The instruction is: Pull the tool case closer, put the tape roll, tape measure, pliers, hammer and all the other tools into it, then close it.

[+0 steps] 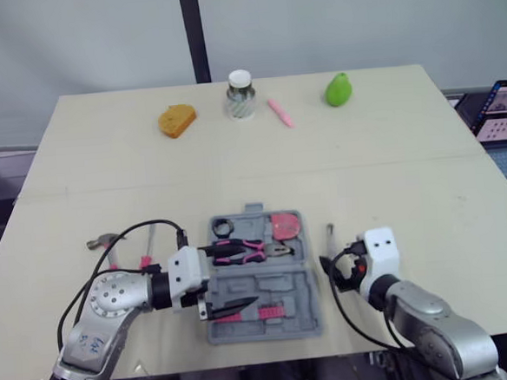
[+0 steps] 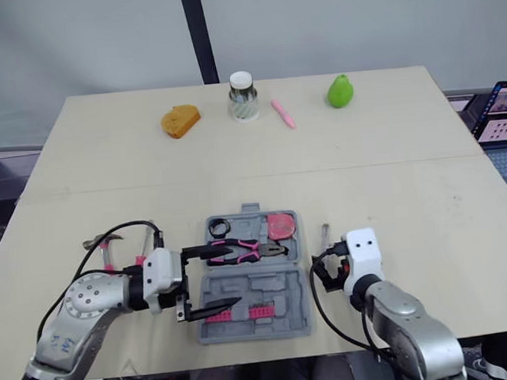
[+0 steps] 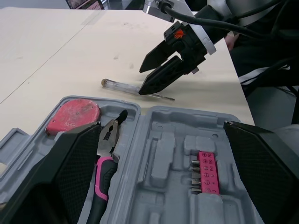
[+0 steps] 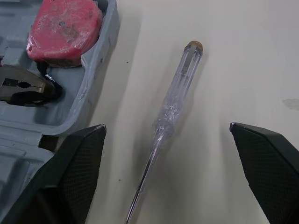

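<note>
1. Head views: a grey moulded-plastic tool case [image 1: 289, 322] lies open at the near middle of the desk [image 1: 408, 162]. The left pincer [image 1: 242, 273] hovers over it, fingers apart. The hammer [image 1: 100, 242] lies to the left, partly hidden by the arm.
2. Left wrist: pink-handled pliers [image 3: 105, 158] and a rounded red tape measure [image 3: 72, 114] lie in the case's far half.
3. Right wrist: the right pincer [image 4: 168, 126] gapes over a clear-handled screwdriver [image 4: 175, 105], whose tip is cut off.

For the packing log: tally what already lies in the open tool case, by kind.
Tape roll: 1
Tape measure: 1
Pliers: 1
Bit holder: 2
Total in the tool case: 5
</note>
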Robot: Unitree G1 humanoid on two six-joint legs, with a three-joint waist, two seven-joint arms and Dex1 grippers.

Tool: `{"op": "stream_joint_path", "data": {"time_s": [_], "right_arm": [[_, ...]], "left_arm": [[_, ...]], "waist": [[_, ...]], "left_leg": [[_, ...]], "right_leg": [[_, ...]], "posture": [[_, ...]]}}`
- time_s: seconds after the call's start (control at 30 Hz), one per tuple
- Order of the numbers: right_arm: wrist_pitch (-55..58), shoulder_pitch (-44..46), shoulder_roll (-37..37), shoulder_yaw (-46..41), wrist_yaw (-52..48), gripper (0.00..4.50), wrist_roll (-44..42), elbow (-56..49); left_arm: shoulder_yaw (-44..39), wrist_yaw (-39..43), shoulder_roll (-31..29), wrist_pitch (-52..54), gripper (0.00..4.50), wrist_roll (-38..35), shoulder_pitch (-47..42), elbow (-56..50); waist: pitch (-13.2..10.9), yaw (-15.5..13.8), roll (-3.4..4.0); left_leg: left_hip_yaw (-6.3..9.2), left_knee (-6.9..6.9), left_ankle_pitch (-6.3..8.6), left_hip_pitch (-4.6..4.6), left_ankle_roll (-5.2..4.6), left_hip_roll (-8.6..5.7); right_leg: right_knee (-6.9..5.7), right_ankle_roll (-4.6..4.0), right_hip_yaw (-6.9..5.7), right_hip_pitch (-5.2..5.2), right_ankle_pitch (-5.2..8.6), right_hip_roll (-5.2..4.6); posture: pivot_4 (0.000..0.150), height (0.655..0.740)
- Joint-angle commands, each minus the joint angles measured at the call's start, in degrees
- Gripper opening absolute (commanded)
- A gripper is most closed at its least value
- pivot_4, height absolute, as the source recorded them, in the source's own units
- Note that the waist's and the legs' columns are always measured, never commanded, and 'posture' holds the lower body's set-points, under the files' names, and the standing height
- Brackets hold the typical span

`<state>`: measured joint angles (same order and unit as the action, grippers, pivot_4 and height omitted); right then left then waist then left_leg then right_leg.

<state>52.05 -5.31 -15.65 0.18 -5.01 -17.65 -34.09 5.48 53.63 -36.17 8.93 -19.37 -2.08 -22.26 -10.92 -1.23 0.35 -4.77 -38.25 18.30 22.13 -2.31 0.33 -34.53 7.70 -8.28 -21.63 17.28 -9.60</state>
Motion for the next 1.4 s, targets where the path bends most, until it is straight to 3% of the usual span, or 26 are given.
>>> {"op": "stream_joint_path", "data": {"time_s": [0.03,0.37,0.87,1.0,1.2,1.23,1.4], "right_arm": [[-1.92,0.49,1.49,1.07,2.28,4.47,2.53,-1.17],[-3.26,2.64,6.21,4.15,5.96,4.47,9.20,3.90],[-2.69,2.57,9.96,3.77,6.26,4.47,11.96,4.86],[-2.95,2.54,10.51,3.61,6.10,3.22,12.47,5.20],[-3.22,2.98,10.85,3.49,5.88,0.29,12.89,5.80],[-3.29,3.08,10.88,3.48,5.83,0.06,12.92,5.96],[-3.95,3.56,10.87,3.50,5.65,0.06,13.14,6.88]], "left_arm": [[-0.72,-0.68,0.21,-0.95,4.49,0.09,0.06,-1.66],[-0.01,-1.88,0.38,-0.56,4.49,0.25,0.21,-2.70],[0.69,-2.12,1.19,-0.65,4.49,0.62,-0.97,-2.31],[1.02,-2.09,1.58,-0.54,4.50,0.80,-1.74,-1.67],[1.51,-2.22,1.86,-0.40,4.50,0.96,-2.13,-1.56],[1.56,-2.23,1.88,-0.41,4.50,0.99,-2.18,-1.51],[1.83,-2.42,2.06,-0.23,4.50,1.15,-2.41,-1.58]], "waist": [[0.00,0.03,0.00],[0.00,0.12,0.00],[0.03,1.16,-0.04],[0.03,1.37,-0.04],[0.04,1.37,-0.05],[0.05,1.39,-0.06],[0.09,1.43,-0.10]], "left_leg": [[-0.02,0.01,0.00,0.00,0.00,0.01],[-0.30,0.02,0.00,0.00,0.00,0.10],[-0.70,0.05,0.01,0.15,-0.01,0.14],[-0.71,0.06,0.01,0.15,0.00,0.15],[-0.71,0.06,0.01,0.15,0.00,0.17],[-0.71,0.06,0.01,0.14,0.00,0.17],[-0.72,0.06,0.01,0.14,0.00,0.17]], "right_leg": [[0.00,0.00,0.01,-0.02,0.00,0.00],[-0.11,0.00,0.29,-0.23,0.00,0.10],[-0.48,-0.03,0.74,-0.78,0.01,0.13],[-0.49,-0.04,0.74,-0.80,0.02,0.14],[-0.50,-0.05,0.75,-0.81,0.02,0.15],[-0.51,-0.05,0.75,-0.81,0.02,0.16],[-0.51,-0.05,0.76,-0.81,0.02,0.16]], "posture": [[0.150,0.7400],[0.150,0.7400],[0.150,0.7400],[0.150,0.7400],[0.150,0.7400],[0.150,0.7400],[0.150,0.7400]]}}
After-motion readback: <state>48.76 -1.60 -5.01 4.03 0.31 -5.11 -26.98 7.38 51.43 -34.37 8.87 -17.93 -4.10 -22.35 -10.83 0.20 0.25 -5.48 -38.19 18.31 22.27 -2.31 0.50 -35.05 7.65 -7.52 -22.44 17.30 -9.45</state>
